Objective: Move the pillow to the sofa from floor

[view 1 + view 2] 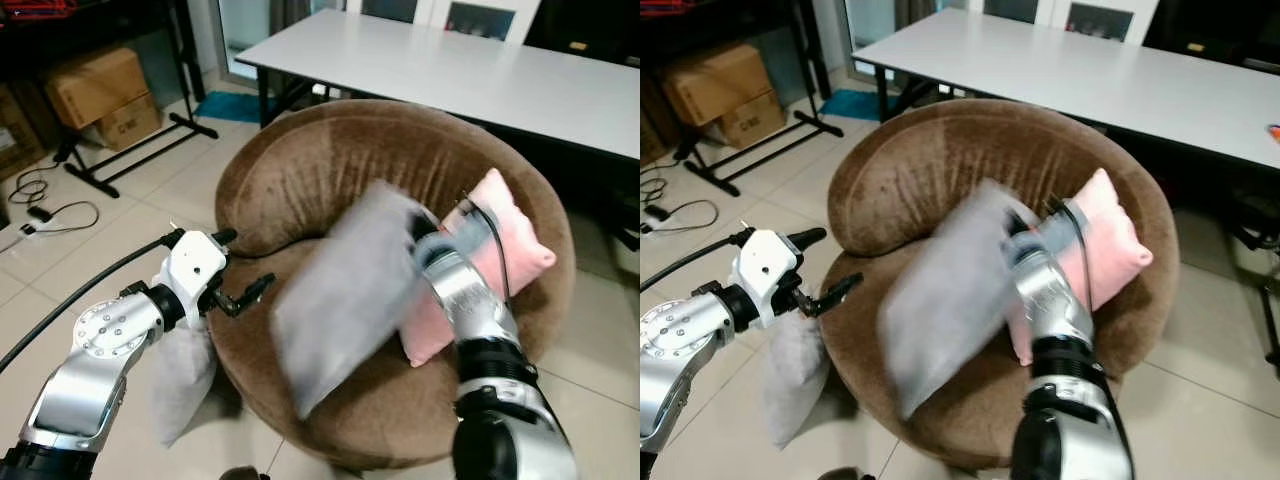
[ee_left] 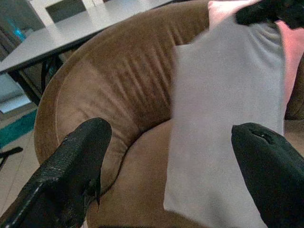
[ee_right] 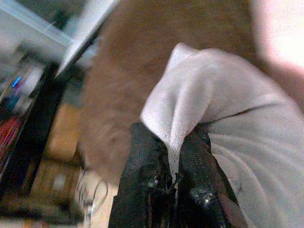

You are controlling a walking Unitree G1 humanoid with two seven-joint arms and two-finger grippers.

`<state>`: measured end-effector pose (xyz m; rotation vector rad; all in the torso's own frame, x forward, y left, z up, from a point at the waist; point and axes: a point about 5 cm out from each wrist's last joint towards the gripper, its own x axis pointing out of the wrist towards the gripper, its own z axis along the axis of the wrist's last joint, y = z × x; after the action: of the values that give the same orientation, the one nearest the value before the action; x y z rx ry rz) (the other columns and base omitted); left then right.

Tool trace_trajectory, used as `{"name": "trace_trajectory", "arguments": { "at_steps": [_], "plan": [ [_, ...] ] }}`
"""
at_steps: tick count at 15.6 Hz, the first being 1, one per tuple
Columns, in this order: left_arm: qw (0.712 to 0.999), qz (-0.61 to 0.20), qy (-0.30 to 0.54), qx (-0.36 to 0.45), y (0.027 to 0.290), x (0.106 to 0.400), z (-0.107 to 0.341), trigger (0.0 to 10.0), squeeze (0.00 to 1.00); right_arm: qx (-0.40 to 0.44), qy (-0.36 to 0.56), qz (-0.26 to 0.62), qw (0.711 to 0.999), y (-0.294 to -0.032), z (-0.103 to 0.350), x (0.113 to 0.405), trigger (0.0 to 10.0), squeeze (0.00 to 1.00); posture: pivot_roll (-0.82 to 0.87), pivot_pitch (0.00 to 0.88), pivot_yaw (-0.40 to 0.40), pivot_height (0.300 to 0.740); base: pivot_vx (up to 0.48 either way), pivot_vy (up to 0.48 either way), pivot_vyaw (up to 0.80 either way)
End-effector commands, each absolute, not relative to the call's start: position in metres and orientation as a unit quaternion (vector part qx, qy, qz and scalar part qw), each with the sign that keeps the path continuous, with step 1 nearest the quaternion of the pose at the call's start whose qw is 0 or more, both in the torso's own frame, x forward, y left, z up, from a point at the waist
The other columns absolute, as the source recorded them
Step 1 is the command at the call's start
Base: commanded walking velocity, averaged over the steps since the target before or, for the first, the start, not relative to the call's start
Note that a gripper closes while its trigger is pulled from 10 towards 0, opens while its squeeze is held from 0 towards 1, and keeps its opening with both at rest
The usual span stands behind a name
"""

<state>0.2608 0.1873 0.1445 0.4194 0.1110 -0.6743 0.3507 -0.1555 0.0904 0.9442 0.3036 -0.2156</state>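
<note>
A grey pillow (image 1: 345, 295) hangs tilted over the seat of the round brown sofa (image 1: 300, 170), blurred by motion. My right gripper (image 3: 173, 164) is shut on a pinched corner of it (image 1: 418, 228). Behind it a pink pillow (image 1: 505, 235) leans on the sofa's back. A second grey pillow (image 1: 182, 375) stands on the floor against the sofa's left side. My left gripper (image 1: 248, 270) is open at the sofa's left edge with nothing between its fingers (image 2: 71, 166).
A long white table (image 1: 480, 70) stands behind the sofa. Cardboard boxes (image 1: 100, 95) and a black stand (image 1: 150, 140) sit at the back left, with cables (image 1: 50, 210) on the tiled floor (image 1: 140, 215). Open floor lies to the left.
</note>
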Motion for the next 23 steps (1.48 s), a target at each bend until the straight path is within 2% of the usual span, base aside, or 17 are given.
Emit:
{"name": "trace_trajectory", "arguments": {
  "at_steps": [1,3,6,8,10,12,15,18,19,20,21,23],
  "plan": [
    [0.919,-0.332,0.057,0.204,0.188,0.260,0.146,10.0,0.00,0.466,0.085,-0.128,0.871,-0.177,0.100,0.354,10.0,0.00,-0.01,0.000,-0.030,0.740,0.000,0.000,0.00],
    [0.919,-0.333,0.059,0.204,0.188,0.259,0.146,10.0,0.00,0.431,0.097,-0.151,0.884,-0.191,0.082,0.348,10.0,0.00,-0.01,0.000,-0.031,0.740,0.000,0.000,0.00],
    [0.918,-0.334,0.057,0.205,0.189,0.260,0.147,10.0,0.00,0.441,0.067,-0.136,0.885,-0.192,0.085,0.353,10.0,0.00,-0.01,0.000,-0.032,0.740,0.000,0.000,0.00],
    [0.918,-0.336,0.056,0.205,0.189,0.260,0.147,10.0,0.00,0.397,0.051,-0.035,0.916,-0.166,0.108,0.367,10.0,0.00,-0.01,0.000,-0.032,0.740,0.000,0.000,0.00],
    [0.917,-0.336,0.056,0.205,0.189,0.261,0.147,10.0,0.00,0.369,0.049,0.020,0.928,-0.147,0.119,0.372,10.0,0.00,-0.02,0.000,-0.025,0.740,0.000,0.000,0.00],
    [0.917,-0.338,0.056,0.205,0.189,0.261,0.147,10.0,0.00,0.301,0.061,0.111,0.945,-0.097,0.140,0.378,10.0,0.00,-0.01,0.000,-0.024,0.740,0.000,0.000,0.00],
    [0.916,-0.339,0.058,0.206,0.189,0.261,0.147,10.0,0.00,0.346,0.047,0.139,0.927,-0.071,0.166,0.384,10.0,0.00,-0.01,0.000,-0.024,0.740,0.000,0.000,0.00],
    [0.916,-0.339,0.059,0.207,0.190,0.261,0.148,10.0,0.00,0.366,0.045,0.081,0.926,-0.084,0.170,0.392,10.0,0.00,0.00,0.000,-0.026,0.740,0.000,0.000,0.00],
    [0.916,-0.339,0.058,0.208,0.190,0.261,0.148,10.0,0.00,0.403,0.057,0.016,0.913,-0.106,0.160,0.395,10.0,0.00,0.00,0.000,-0.026,0.740,0.000,0.000,0.00],
    [0.916,-0.339,0.057,0.208,0.190,0.261,0.149,10.0,0.00,0.412,0.062,-0.003,0.909,-0.113,0.156,0.395,10.0,0.00,0.00,0.000,-0.026,0.740,0.000,0.000,0.00],
    [0.915,-0.340,0.056,0.208,0.189,0.261,0.149,10.0,0.00,0.426,0.076,-0.084,0.898,-0.144,0.132,0.390,10.0,0.00,0.00,0.000,-0.026,0.740,0.000,0.000,0.00],
    [0.915,-0.342,0.056,0.207,0.189,0.261,0.149,10.0,0.00,0.395,0.077,-0.136,0.906,-0.170,0.110,0.379,10.0,0.00,0.00,0.000,-0.026,0.740,0.000,0.000,0.00]
  ]
}}
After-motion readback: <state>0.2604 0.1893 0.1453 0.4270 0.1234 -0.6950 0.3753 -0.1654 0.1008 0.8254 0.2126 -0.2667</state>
